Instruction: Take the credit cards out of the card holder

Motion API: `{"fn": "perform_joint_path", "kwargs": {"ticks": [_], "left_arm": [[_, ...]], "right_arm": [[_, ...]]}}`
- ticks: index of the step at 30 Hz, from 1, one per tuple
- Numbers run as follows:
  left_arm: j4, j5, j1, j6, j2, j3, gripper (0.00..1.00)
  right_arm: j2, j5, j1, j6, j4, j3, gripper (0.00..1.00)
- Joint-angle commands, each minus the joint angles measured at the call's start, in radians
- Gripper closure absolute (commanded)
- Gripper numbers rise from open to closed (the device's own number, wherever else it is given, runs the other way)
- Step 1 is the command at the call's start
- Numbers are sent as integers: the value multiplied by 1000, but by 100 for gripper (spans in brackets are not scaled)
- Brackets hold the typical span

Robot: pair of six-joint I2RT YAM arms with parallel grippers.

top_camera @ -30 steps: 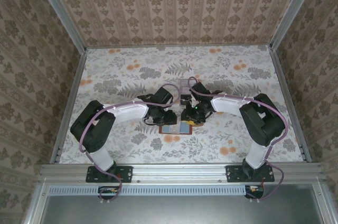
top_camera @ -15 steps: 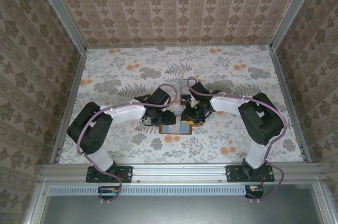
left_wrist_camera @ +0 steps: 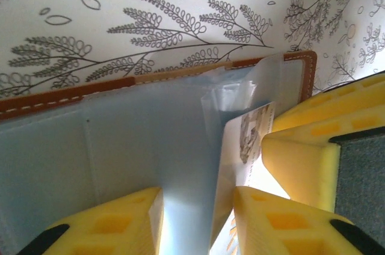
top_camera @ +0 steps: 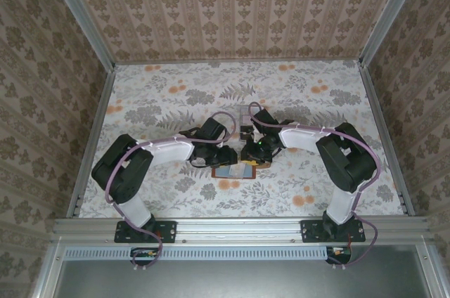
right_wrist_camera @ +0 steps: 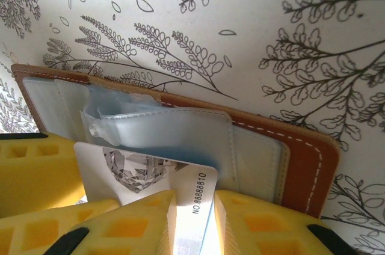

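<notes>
**While the right claw (right_wrist_camera: 194, 199) grips one credit card (right_wrist_camera: 144, 168), the card looks to be out of its pocket**

One credit card is held over the card holder (right_wrist_camera: 304, 162), outside its pockets. The holder lies open and flat on the counter (right_wrist_camera: 252, 38), midway between the two arms and toward the near side. The card's free end points away from the right claw, whose yellow fingers are clenched on it from either side.

The holder's long axis runs left to right, and the pocket mouth seems to open the same way. To my eye the card is already free.

From the left comes the left claw (left_wrist_camera: 198, 199), its jaws set either side of the blue-grey inner leaf (left_wrist_camera: 120, 147). Whether they pinch it I cannot tell. Both claws sit close together over the holder, and the right one is nearer the card.
</notes>
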Motion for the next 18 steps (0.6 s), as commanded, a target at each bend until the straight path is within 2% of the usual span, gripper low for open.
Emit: {"fn": "perform_joint_path", "kwargs": {"ticks": [1,11,18], "left_arm": [[40,33,5,-21,-12,-14,67],[32,47,5,-12,-37,-13,85],[-53,-2,11,16,-100,-4,94]], "right_arm": [[32,15,11,-3,-43,3,74],[25,20,11,-4,-43,-2,74],[-4,29,11,-7,-58,2,73]]}}
